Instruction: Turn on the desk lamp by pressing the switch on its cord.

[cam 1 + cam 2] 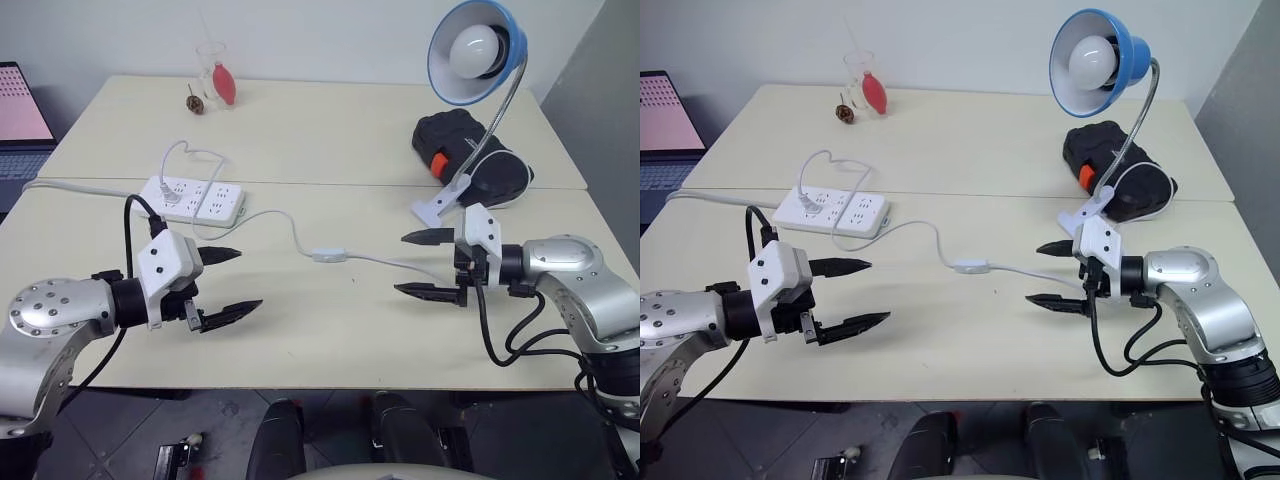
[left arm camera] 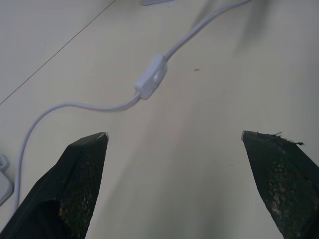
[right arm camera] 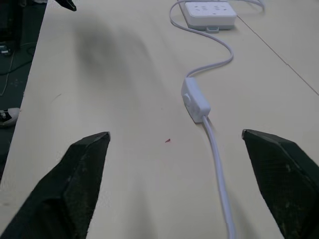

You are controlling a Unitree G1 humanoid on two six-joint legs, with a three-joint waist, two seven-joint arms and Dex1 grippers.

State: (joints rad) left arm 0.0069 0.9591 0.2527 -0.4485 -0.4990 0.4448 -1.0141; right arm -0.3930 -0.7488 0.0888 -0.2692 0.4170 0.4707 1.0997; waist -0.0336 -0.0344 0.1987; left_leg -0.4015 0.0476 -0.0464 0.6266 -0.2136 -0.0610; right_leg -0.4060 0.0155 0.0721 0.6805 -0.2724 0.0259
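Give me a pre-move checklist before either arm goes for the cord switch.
1. Switch in view, lying free on the table between both arms: ok.
2. Left end effector open and holding nothing: ok.
3. Right end effector open and holding nothing: ok.
4. Cord plugged into the power strip: ok.
5. Desk lamp bulb lit: not ok, it looks unlit.
6. Which way the rocker is set: cannot tell.

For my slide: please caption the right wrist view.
Open right gripper facing the switch on the cord.
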